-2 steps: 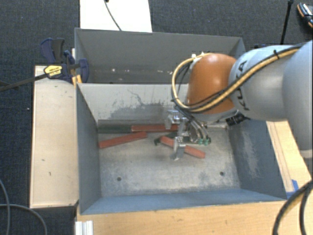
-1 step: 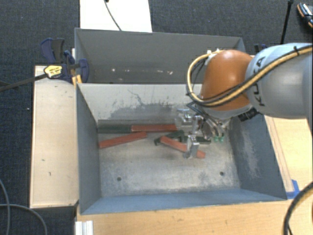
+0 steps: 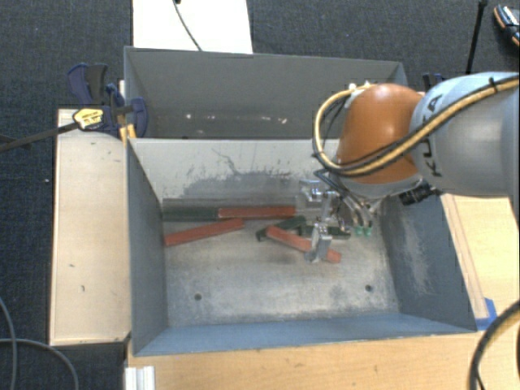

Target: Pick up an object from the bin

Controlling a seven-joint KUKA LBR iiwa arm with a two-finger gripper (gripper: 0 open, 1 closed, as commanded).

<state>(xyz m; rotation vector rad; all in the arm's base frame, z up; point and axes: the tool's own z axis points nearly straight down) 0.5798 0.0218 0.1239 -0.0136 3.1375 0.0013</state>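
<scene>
Directly beneath the gripper (image 3: 318, 249) lies a short flat red bar (image 3: 286, 236), slanted, with the metal tip on or just above its right end. Whether the gripper is spread or pinching cannot be told. To its left, close together, lie a long red stick (image 3: 203, 232), a brown-red stick (image 3: 256, 211) and a dark green stick (image 3: 188, 214). The bin (image 3: 422, 262) has a scuffed grey floor, and its sloping right wall stands near the gripper.

The bin (image 3: 268, 299) is seen in plain grey, scuffed paler. Red bars (image 3: 203, 232) and a green bar (image 3: 188, 214) are noted. The cover (image 3: 378, 132) is coloured orange, the arm (image 3: 479, 145) silver.
</scene>
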